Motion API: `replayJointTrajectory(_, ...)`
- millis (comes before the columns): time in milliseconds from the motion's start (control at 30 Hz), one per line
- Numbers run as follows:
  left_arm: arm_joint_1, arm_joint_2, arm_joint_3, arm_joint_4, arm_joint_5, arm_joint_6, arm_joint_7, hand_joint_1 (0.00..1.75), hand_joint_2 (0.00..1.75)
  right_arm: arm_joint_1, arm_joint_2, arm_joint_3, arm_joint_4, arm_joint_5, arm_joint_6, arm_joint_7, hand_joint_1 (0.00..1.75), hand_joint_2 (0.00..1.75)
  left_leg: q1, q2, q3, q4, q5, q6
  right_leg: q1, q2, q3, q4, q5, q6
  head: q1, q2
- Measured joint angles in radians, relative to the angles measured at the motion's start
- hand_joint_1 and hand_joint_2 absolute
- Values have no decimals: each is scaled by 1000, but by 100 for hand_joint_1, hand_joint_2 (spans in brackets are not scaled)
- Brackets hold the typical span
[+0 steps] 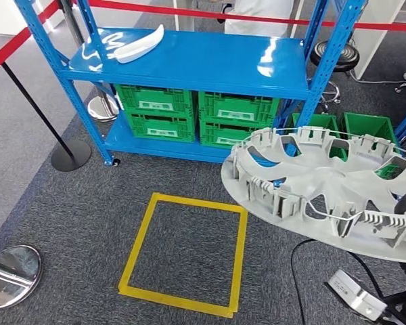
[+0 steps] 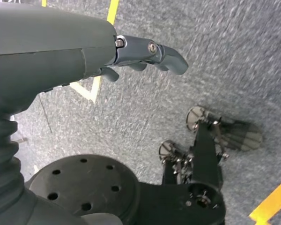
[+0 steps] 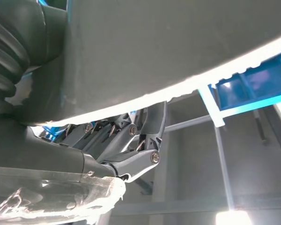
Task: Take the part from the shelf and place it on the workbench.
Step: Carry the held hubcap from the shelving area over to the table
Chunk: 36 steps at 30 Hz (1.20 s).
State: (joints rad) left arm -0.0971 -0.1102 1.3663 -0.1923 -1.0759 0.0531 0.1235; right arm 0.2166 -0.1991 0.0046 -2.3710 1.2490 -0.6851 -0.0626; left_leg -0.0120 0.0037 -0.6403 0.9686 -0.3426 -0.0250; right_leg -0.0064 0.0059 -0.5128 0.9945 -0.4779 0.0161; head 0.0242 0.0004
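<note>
Shelf: blue steel rack, standing ahead on grey carpet; top deck carries one white curved piece, lower deck carries green crates side by side, with more green bins on the floor to its right. Wheel cover: grey plastic disc, the part in question, off the shelf and carried low at the right of the head view, ribbed back face up, tilted, well apart from the rack. Floor square: yellow tape outline on the carpet, between robot and shelf. Barrier: red belt on black posts with round bases, left of the rack. Right hand: fingers curled up against the underside of the cover's edge, gripping it. Left hand: hanging over the carpet, fingers loosely bent and apart, holding nothing. Workbench: location unknown from this stance. Handling note, as judgement: the pick appears done and the carry is in hand; the disc is broad, light and held at one edge only, so it will likely lever against the fingers. Keep the grip firm, keep the disc near level, turn slowly, keep its far rim away from the rack uprights, and lower it flat before releasing.
</note>
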Motion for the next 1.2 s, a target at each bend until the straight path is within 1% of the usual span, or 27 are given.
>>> replayJointTrajectory(33,1,0,0,0,0,0,1,0,175,0,0,0,0,0,0,0,175,175,1,-1,-13,26,-29,-7,-2,-1,-10,-2,11,-7,-2,0)
replayJointTrajectory(67,1,0,0,0,0,0,2,0,175,-1,0,0,0,0,0,0,175,175,2,-3,-30,73,-73,-12,-5,-2,-20,-3,22,-13,-5,0)
replayJointTrajectory(133,1,-2,0,0,0,2,4,0,175,0,0,0,0,-1,0,-1,175,175,6,-3,-72,212,-168,-21,-5,-2,-47,-3,43,-16,-8,0)
replayJointTrajectory(167,1,-3,0,0,1,3,5,0,175,0,0,0,0,-2,0,-3,175,175,8,-3,-83,268,-191,-24,-5,-2,-60,-3,53,-15,-9,0)
replayJointTrajectory(200,0,-3,0,0,1,5,6,0,175,0,0,0,0,-4,0,-5,175,175,9,-3,-80,295,-193,-25,-5,-2,-74,-2,62,-14,-9,0)
replayJointTrajectory(233,0,-3,0,0,1,6,5,0,175,0,0,0,0,-5,0,-7,175,175,10,-3,-57,283,-175,-26,-6,-1,-87,-2,71,-12,-9,0)
replayJointTrajectory(300,-1,-3,1,0,1,7,1,0,175,4,0,-2,0,-4,0,-11,175,175,12,-2,36,169,-126,-24,-6,0,-106,-2,86,-6,-9,0)
replayJointTrajectory(367,-4,-4,1,0,1,5,-6,0,175,11,0,-7,0,5,1,-15,175,175,10,-1,126,35,-121,-16,-4,-4,-117,0,99,4,-9,0)
replayJointTrajectory(400,-5,-4,1,0,1,4,-8,0,175,15,0,-10,0,11,2,-17,175,175,8,-1,147,-4,-129,-10,-2,-8,-121,0,106,9,-10,0)
replayJointTrajectory(467,-4,-4,1,0,2,6,-8,0,175,19,0,-14,0,23,2,-20,175,175,6,-5,149,-25,-133,8,-4,-14,-126,-1,116,20,-10,0)
replayJointTrajectory(500,-2,-5,1,0,2,7,-7,0,175,21,0,-14,0,28,1,-21,175,175,6,-7,146,-26,-129,17,-6,-15,-130,3,112,26,-10,0)
replayJointTrajectory(567,1,-4,1,0,2,11,-5,0,175,23,0,-15,0,35,1,-22,175,175,8,-12,141,-27,-118,33,-6,-14,-157,68,63,34,-8,0)
replayJointTrajectory(600,2,-4,1,0,1,12,-4,0,175,24,0,-15,0,37,0,-23,175,175,7,-16,136,-27,-113,37,-6,-12,-182,135,22,36,-7,0)
replayJointTrajectory(667,3,-3,1,0,1,13,-4,0,175,26,0,-15,0,39,0,-23,175,175,5,-25,127,-26,-104,40,-5,-11,-230,276,-47,39,-7,0)
replayJointTrajectory(700,4,-3,1,0,1,13,-4,0,175,27,0,-15,0,40,0,-23,175,175,4,-31,123,-26,-100,40,-5,-10,-234,308,-57,38,-7,0)
replayJointTrajectory(733,4,-4,1,0,1,13,-3,0,175,28,0,-14,0,40,0,-23,175,175,4,-39,120,-25,-96,38,-5,-9,-216,295,-48,37,-8,0)
replayJointTrajectory(767,5,-4,1,0,1,13,-2,0,175,29,0,-14,0,41,0,-23,175,175,4,-48,118,-25,-94,36,-6,-4,-176,239,-23,34,-7,0)
replayJointTrajectory(800,5,-5,1,0,1,13,-2,0,175,29,0,-14,0,41,0,-23,175,175,4,-57,117,-23,-92,34,-7,10,-126,161,4,31,-7,0)
replayJointTrajectory(833,3,-6,1,0,1,13,-2,0,175,29,0,-14,0,41,0,-24,175,175,3,-66,114,-21,-90,30,-9,34,-80,87,20,29,-8,0)
replayJointTrajectory(867,2,-6,1,0,1,13,-2,0,175,29,0,-15,0,41,0,-24,175,175,3,-75,109,-18,-87,26,-12,54,-49,35,29,26,-8,0)
replayJointTrajectory(900,1,-7,1,0,1,13,-2,0,175,29,0,-15,0,42,0,-24,175,175,4,-83,103,-15,-84,20,-13,68,-35,10,29,23,-8,0)
replayJointTrajectory(933,1,-6,1,0,1,13,-1,0,175,30,0,-15,0,42,0,-24,175,175,5,-92,96,-13,-80,14,-12,71,-34,6,26,20,-8,0)
replayJointTrajectory(1000,3,-5,1,0,1,14,1,0,175,29,0,-15,0,43,-1,-24,175,175,8,-103,84,-9,-77,2,-12,48,-41,7,32,9,-9,0)
replayJointTrajectory(1067,3,-4,1,1,0,15,6,0,175,29,0,-15,0,45,-1,-25,175,175,7,-75,58,37,-111,-8,-15,22,-44,3,38,-2,-17,0)
replayJointTrajectory(1133,2,-6,1,1,0,16,9,0,175,29,0,-15,0,48,-1,-26,175,175,9,-33,0,160,-181,-19,-15,-4,-50,3,41,-8,-25,0)
replayJointTrajectory(1167,1,-7,2,1,0,16,10,0,175,30,0,-15,0,49,-1,-26,175,175,11,-23,-33,230,-211,-24,-15,-17,-54,3,43,-9,-26,0)
replayJointTrajectory(1200,1,-8,2,1,2,15,10,0,175,30,0,-15,0,51,0,-27,175,175,13,-19,-53,277,-225,-27,-14,-32,-58,3,45,-8,-27,0)
